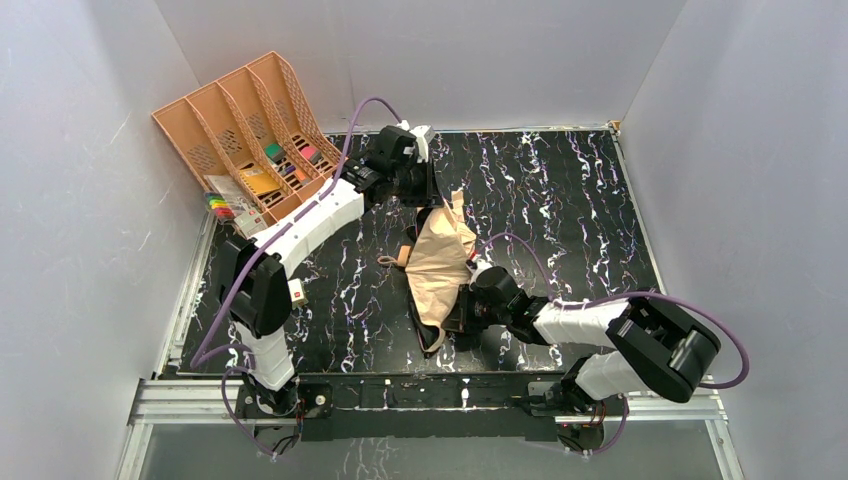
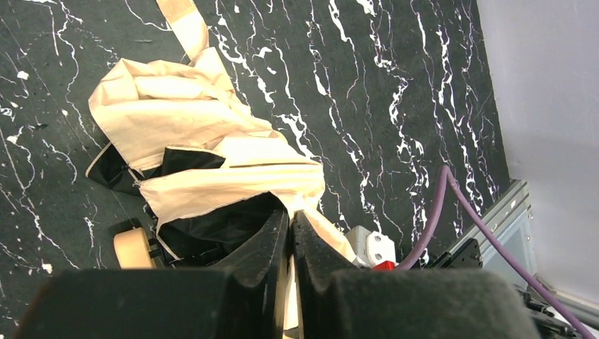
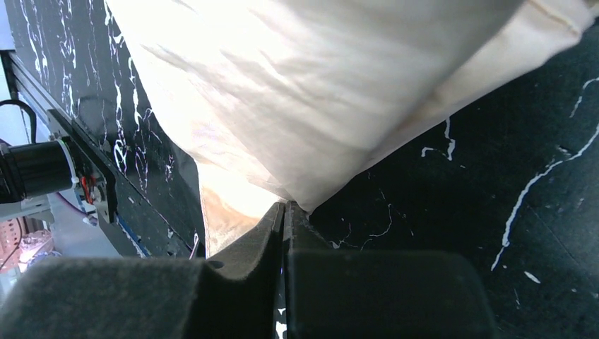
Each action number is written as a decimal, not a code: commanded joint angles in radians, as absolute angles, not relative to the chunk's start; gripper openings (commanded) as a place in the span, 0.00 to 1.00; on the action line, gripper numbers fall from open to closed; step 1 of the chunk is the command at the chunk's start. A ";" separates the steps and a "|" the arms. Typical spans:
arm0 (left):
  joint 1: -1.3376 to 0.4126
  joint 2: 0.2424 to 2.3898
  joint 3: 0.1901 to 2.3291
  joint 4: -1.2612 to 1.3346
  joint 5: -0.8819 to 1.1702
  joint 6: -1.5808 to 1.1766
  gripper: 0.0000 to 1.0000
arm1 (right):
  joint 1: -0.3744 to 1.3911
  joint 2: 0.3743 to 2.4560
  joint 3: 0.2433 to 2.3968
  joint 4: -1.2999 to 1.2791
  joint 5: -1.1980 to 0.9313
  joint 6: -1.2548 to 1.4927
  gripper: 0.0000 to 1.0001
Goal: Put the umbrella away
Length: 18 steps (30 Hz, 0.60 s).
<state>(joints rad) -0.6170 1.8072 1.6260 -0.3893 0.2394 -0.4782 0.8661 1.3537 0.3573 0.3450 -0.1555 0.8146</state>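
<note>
Umbrella (image 1: 440, 265) lay crumpled mid-table (image 1: 570, 200). Left gripper (image 2: 291, 215) was pinched shut on its 12 o'clock edge, and right gripper (image 3: 285, 206) was clamped on its 6 o'clock hem. Open tabletop lay toward 3 o'clock, file tray (image 1: 240, 120) at 10.

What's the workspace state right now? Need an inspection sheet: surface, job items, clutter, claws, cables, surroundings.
Surface: black marbled tabletop, white veins.
Job's things: umbrella lying mid-table between the arms, tan fabric loose and bunched, not wrapped; handle showing beside the fabric.
Clutter: peach-orange file tray at the far left corner by the wall, small coloured items in its compartments.
Claws: left claw shut on umbrella fabric at the far end; right claw shut on the fabric edge at the near end.
Cables: purple cables loop off both arms; the right one arcs beside the umbrella.
Surroundings: pale grey walls on three sides; metal rail along the near edge.
</note>
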 commanded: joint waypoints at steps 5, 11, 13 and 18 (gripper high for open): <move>-0.597 1.730 1.658 -0.369 0.328 -0.477 0.00 | 0.868 1.418 0.363 0.314 -0.056 0.842 0.10; -0.603 1.587 1.578 -0.321 0.370 -0.506 0.00 | 0.860 1.504 0.433 0.331 -0.024 0.796 0.10; -0.618 1.510 1.495 -0.305 0.347 -0.511 0.00 | 0.857 1.530 0.466 0.326 -0.037 0.778 0.11; -0.687 1.256 1.181 -0.177 0.252 -0.594 0.00 | 0.856 1.533 0.502 0.324 -0.033 0.767 0.14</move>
